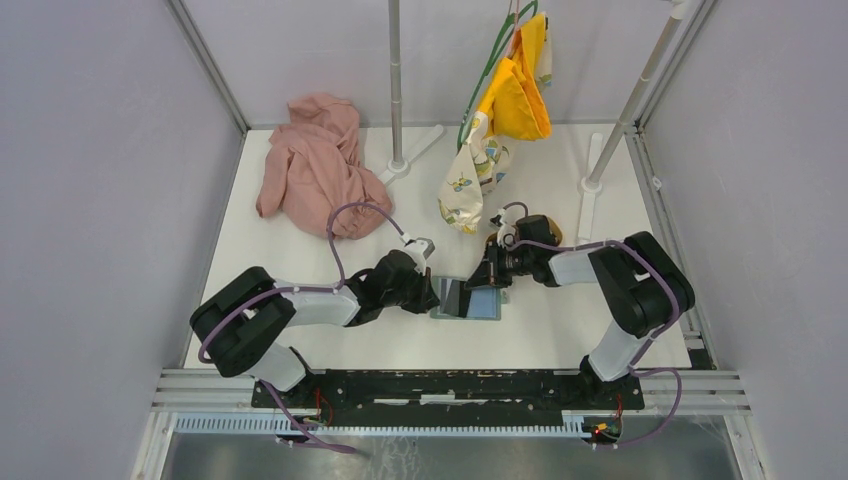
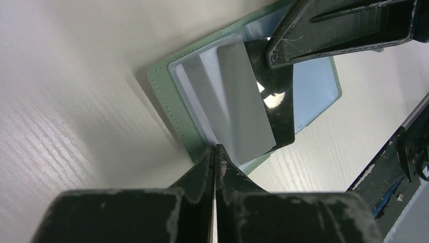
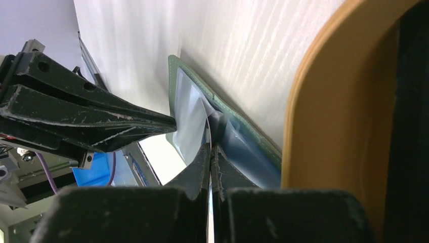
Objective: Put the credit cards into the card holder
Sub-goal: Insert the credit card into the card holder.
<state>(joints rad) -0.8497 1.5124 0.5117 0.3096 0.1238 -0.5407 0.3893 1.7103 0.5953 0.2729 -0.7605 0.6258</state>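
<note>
Feed from the top camera shows me both arms reaching in to the middle of the counter (image 1: 300,260), where the card holder (image 1: 485,303) lies open, sage green round its rim. My left end effector (image 1: 432,292) sits at its left side and my right end effector (image 1: 490,275) at its far edge, the two close together. Something dark and flat stands tilted over the holder's left half; from up here I can't say which card it is. A pink cloth (image 1: 315,165) is heaped at the far left of the counter, and a yellow cloth (image 1: 520,90) hangs at the back.

On the left wrist camera, my left end effector (image 2: 216,152) is closed tight, tips touching the near edge of the card holder (image 2: 169,101); whether they pinch anything I cannot tell. A pale grey card (image 2: 245,109) lies on the open holder, overlapping a black card (image 2: 281,106) beside it, both poking a little past the holder's edge. The right end effector (image 2: 273,55) comes in from above, its tip over the black card's far end.

On the right wrist camera, my right end effector (image 3: 210,149) is closed on what looks like a thin clear inner flap of the card holder (image 3: 173,81). The left end effector (image 3: 172,124) touches the holder's edge from the left. The rim of a light-wood tray (image 3: 308,101) fills the right side.
</note>
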